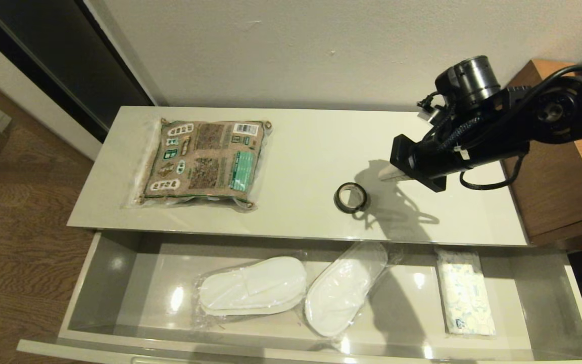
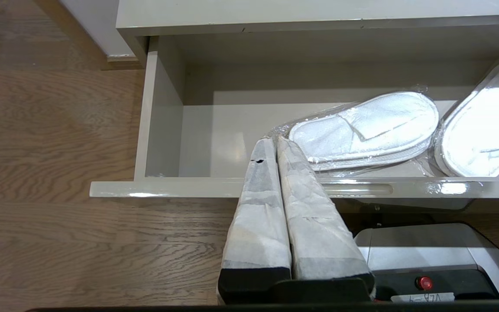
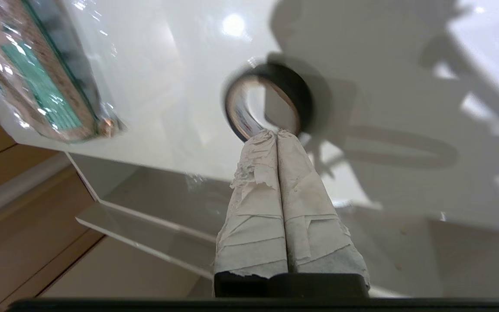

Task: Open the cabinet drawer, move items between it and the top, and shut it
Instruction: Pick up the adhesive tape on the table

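Cream-white, the top (image 1: 311,151) is seen from the head bearing the packet (image 1: 202,163) and tape ring (image 1: 351,197); the tissue pack (image 1: 465,298) lies in the open cabinet drawer (image 1: 99,283). The left gripper (image 2: 277,143) is seen clenched, empty, before the drawer. The right gripper (image 3: 277,134) is seen clenched, empty, near the ring.

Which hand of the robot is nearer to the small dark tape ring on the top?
The right. The right hand hovers over the top, beside the tape ring, fingers shut. The left hand is shut, low before the open drawer's front panel, far from the ring.
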Motion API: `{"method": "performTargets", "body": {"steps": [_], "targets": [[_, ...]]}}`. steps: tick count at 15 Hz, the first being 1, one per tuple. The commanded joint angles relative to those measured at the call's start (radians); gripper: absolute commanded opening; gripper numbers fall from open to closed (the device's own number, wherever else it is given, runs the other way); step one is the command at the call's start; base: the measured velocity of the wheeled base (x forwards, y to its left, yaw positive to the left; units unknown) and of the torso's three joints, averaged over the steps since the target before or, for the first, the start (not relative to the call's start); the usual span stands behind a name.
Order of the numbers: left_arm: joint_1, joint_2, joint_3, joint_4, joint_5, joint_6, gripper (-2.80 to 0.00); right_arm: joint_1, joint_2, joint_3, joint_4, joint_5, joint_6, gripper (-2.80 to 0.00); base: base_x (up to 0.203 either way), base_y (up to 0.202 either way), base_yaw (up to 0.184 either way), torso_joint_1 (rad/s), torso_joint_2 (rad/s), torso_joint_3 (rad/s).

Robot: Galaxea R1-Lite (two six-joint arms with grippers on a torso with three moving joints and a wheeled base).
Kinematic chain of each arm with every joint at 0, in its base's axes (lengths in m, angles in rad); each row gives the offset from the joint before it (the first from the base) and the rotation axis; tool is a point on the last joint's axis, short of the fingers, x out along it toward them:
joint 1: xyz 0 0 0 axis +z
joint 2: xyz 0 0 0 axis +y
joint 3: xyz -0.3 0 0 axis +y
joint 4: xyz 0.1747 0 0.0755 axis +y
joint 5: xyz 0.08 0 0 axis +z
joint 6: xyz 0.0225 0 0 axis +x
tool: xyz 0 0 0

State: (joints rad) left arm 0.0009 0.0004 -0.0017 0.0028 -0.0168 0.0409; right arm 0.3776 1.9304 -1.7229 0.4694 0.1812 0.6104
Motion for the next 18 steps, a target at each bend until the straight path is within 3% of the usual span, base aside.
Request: {"method": "performTargets", "body": {"steps": [1, 2, 3, 5, 8, 10, 11, 14, 18], "targets": [[0.001, 0.001, 0.000, 0.000, 0.000, 0.001, -2.80, 0.029, 0.060, -0.039, -0.003, -0.010, 0.000, -2.80, 0.000, 0.000, 0.000, 0.000, 0.00, 0.000], [0.001, 0.001, 0.000, 0.000, 0.000, 0.001, -2.80, 0.047, 0.073, -0.033, -0.004, -0.067, 0.000, 0.00, 0.000, 0.000, 0.000, 0.000, 0.00, 0.000], [0.001, 0.001, 0.000, 0.000, 0.000, 0.001, -2.80, 0.069, 0.085, -0.029, -0.006, -0.138, -0.002, 0.00, 0.000, 0.000, 0.000, 0.000, 0.00, 0.000], [0.000, 0.001, 0.000, 0.000, 0.000, 0.001, -2.80, 0.090, 0.085, -0.018, -0.029, -0.166, -0.022, 0.00, 0.000, 0.000, 0.000, 0.000, 0.00, 0.000], [-0.001, 0.001, 0.000, 0.000, 0.000, 0.001, -2.80, 0.155, 0.065, 0.045, -0.129, -0.305, -0.090, 0.00, 0.000, 0.000, 0.000, 0.000, 0.00, 0.000], [0.001, 0.001, 0.000, 0.000, 0.000, 0.001, -2.80, 0.179, 0.073, 0.055, -0.175, -0.354, -0.098, 0.00, 0.000, 0.000, 0.000, 0.000, 0.00, 0.000], [0.000, 0.001, 0.000, 0.000, 0.000, 0.001, -2.80, 0.191, 0.075, 0.054, -0.179, -0.359, -0.098, 0.00, 0.000, 0.000, 0.000, 0.000, 0.00, 0.000], [0.001, 0.001, 0.000, 0.000, 0.000, 0.001, -2.80, 0.229, 0.106, 0.043, -0.182, -0.477, -0.143, 0.00, 0.000, 0.000, 0.000, 0.000, 0.00, 0.000], [0.001, 0.001, 0.000, 0.000, 0.000, 0.001, -2.80, 0.250, 0.130, 0.040, -0.178, -0.513, -0.155, 0.00, 0.000, 0.000, 0.000, 0.000, 0.00, 0.000]]}}
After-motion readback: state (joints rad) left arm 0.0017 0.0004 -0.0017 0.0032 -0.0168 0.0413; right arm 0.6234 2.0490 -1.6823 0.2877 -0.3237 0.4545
